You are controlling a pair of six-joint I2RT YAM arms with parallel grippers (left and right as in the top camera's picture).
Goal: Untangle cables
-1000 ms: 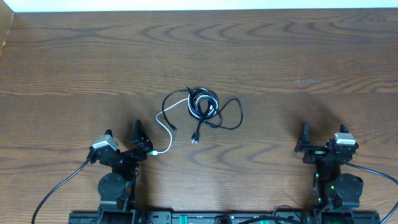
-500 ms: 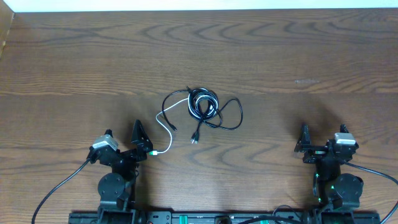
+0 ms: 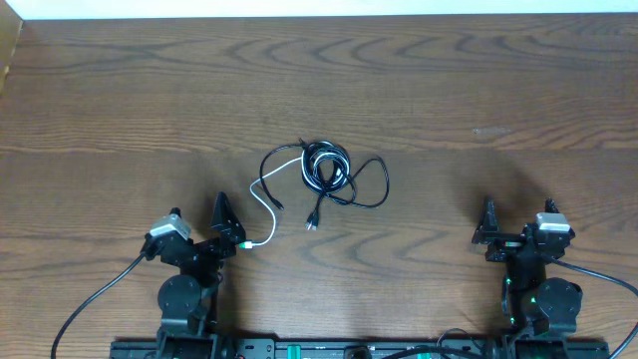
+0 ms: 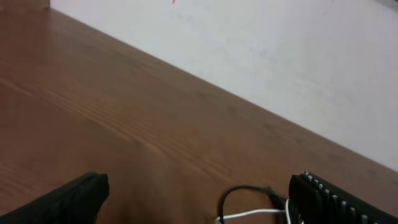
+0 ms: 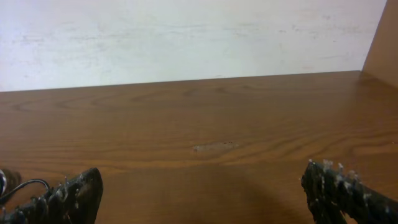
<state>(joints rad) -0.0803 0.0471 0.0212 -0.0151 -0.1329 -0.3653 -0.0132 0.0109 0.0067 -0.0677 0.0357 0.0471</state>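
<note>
The cables (image 3: 327, 172) lie in one tangle at the table's middle: a tight black coil, wider black loops to its right, and a loose black plug end (image 3: 311, 223). A white cable (image 3: 261, 207) curves down from the tangle's left side and ends close by my left gripper (image 3: 227, 227). That gripper is open and holds nothing. In the left wrist view the white cable (image 4: 255, 215) and a black loop (image 4: 239, 191) lie ahead, near the right finger (image 4: 329, 199). My right gripper (image 3: 488, 232) stands open and empty, well right of the tangle. A bit of black cable (image 5: 18, 185) shows at the right wrist view's left edge.
The wooden table (image 3: 449, 90) runs back to a white wall (image 5: 186, 37). A wooden side panel (image 5: 382, 50) stands at the far right corner. A pale scuff (image 5: 212, 147) marks the wood ahead of the right gripper.
</note>
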